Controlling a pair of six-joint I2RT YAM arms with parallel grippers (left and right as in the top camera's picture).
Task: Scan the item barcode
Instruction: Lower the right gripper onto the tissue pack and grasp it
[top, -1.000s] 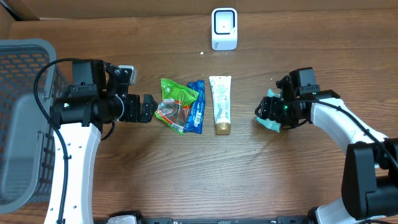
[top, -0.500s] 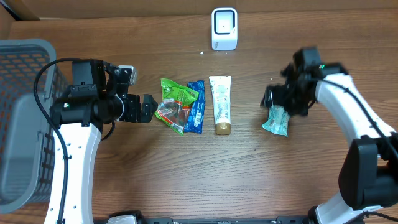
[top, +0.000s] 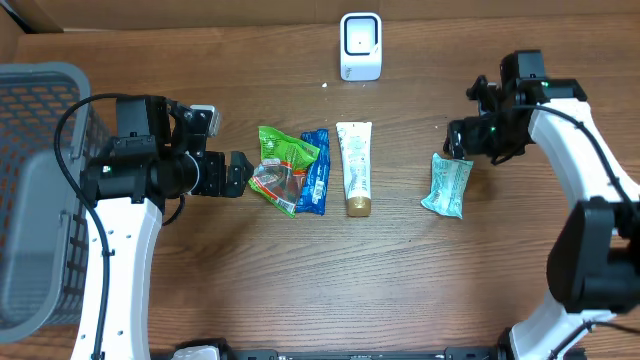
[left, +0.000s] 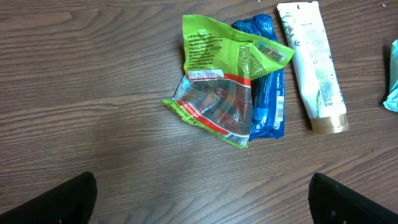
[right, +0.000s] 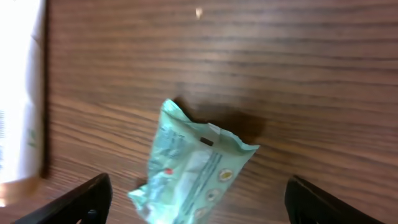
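Note:
A white barcode scanner (top: 360, 45) stands at the back middle of the table. A teal packet (top: 447, 186) (right: 193, 169) lies flat and free on the wood. My right gripper (top: 460, 142) (right: 199, 208) hovers just behind and above it, open, its fingertips (right: 81, 202) wide on either side. A green snack bag (top: 285, 165) (left: 227, 93), a blue packet (top: 316, 172) (left: 268, 93) and a white tube (top: 354, 165) (left: 314, 62) lie side by side in the middle. My left gripper (top: 235, 175) (left: 202, 205) stands open and holds nothing, just left of the green bag.
A grey mesh basket (top: 40, 200) fills the left edge of the table. The white tube's edge (right: 18, 93) shows at the left of the right wrist view. The teal packet's corner (left: 392, 87) peeks in at the right of the left wrist view.
My right gripper has let go of the teal packet and risen toward the back right. The packet now lies flat on the table. The left arm has not moved.

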